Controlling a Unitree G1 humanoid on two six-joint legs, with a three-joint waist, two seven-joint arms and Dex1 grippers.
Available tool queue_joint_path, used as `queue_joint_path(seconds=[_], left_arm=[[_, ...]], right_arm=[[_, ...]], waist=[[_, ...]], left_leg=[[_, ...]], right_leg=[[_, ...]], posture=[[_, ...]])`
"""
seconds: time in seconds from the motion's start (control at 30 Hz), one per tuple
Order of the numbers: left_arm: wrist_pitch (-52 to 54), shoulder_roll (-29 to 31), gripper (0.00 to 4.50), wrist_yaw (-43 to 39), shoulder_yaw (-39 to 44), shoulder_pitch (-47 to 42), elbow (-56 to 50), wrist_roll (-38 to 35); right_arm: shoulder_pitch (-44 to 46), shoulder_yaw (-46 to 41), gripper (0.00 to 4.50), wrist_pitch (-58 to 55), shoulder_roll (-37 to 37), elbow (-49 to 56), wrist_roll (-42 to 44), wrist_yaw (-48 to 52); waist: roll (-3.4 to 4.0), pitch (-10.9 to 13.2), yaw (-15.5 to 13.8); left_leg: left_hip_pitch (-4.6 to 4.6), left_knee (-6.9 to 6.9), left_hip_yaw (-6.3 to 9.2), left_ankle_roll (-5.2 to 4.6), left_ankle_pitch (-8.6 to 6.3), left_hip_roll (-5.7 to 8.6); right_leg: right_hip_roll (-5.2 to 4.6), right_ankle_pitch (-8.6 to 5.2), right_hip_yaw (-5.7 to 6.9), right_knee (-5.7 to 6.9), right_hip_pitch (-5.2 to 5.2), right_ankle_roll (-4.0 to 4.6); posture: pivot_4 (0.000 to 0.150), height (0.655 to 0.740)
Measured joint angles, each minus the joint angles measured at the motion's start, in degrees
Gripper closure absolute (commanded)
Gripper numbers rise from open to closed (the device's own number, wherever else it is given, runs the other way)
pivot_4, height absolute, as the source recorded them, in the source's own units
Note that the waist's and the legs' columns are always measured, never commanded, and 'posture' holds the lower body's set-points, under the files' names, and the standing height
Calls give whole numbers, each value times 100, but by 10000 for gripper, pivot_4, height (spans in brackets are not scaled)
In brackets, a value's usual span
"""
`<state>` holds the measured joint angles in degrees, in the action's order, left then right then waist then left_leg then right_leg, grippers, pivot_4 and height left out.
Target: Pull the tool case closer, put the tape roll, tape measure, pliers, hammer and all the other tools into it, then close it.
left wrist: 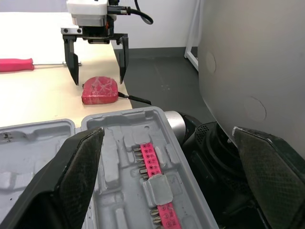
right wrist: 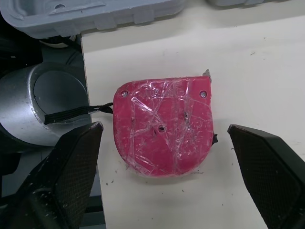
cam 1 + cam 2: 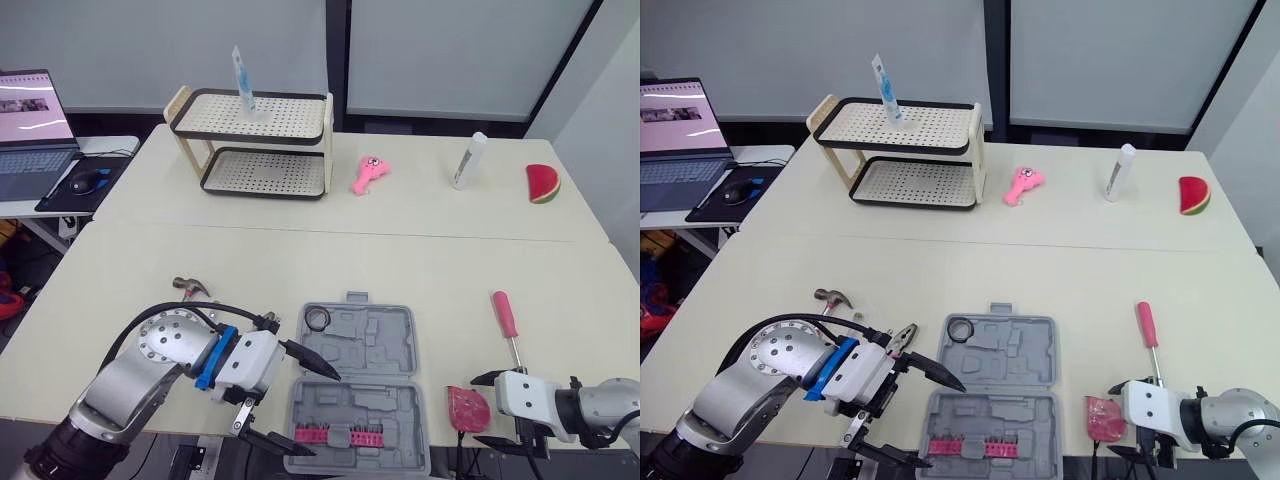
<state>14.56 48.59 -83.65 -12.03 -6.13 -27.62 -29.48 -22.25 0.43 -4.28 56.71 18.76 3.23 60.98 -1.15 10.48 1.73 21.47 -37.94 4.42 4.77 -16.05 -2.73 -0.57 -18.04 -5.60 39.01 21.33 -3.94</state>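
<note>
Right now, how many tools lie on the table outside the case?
4: hammer and pliers left of the case, by the left arm; screwdriver right of it; tape measure at the right gripper. The arm may hide others.

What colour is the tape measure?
The tape measure is pinkish red, clearest in the right wrist view.

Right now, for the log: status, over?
Left gripper open at tool case. Right gripper open, fingers flanking tape measure. Case open, tape roll in; hammer, screwdriver out.

Grey tool case (image 3: 385, 345), red tape measure (image 2: 164, 126), pink-handled screwdriver (image 3: 507, 326), cream table (image 3: 300, 250).
</note>
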Motion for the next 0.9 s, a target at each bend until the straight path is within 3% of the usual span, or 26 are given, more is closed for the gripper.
queue_joint_path(seconds=[0.4,0.5,0.57,0.77,0.9], left_arm=[[252,-31,0,78,-2,-118,-114,-90],[252,-61,0,81,-5,-142,-114,-89],[254,-62,0,84,-5,-149,-113,-88],[294,-62,0,176,5,-237,89,-86],[362,-52,0,338,161,-406,555,14]], right_arm=[[259,323,218,-277,-58,-22,-199,-23],[263,351,6084,-279,-64,-25,-242,-57],[282,382,12714,-272,-101,-33,-254,-109],[368,380,13076,-367,-102,25,-287,-192],[600,156,13077,-1086,84,625,-144,-155]], waist=[[0,0,-1],[0,0,0],[0,0,1],[1,1,1],[7,4,17]], left_leg=[[1,0,0,0,0,0],[0,0,1,0,0,0],[0,0,0,0,0,0],[-1,-1,1,0,0,0],[-1,0,2,0,0,1]], right_leg=[[0,0,0,0,0,0],[0,0,0,0,0,0],[0,0,0,0,0,0],[0,0,0,0,0,0],[1,1,-1,1,3,-1]], posture=[[1500,7350],[1500,7350],[1500,7350],[1500,7350],[1500,7350]])
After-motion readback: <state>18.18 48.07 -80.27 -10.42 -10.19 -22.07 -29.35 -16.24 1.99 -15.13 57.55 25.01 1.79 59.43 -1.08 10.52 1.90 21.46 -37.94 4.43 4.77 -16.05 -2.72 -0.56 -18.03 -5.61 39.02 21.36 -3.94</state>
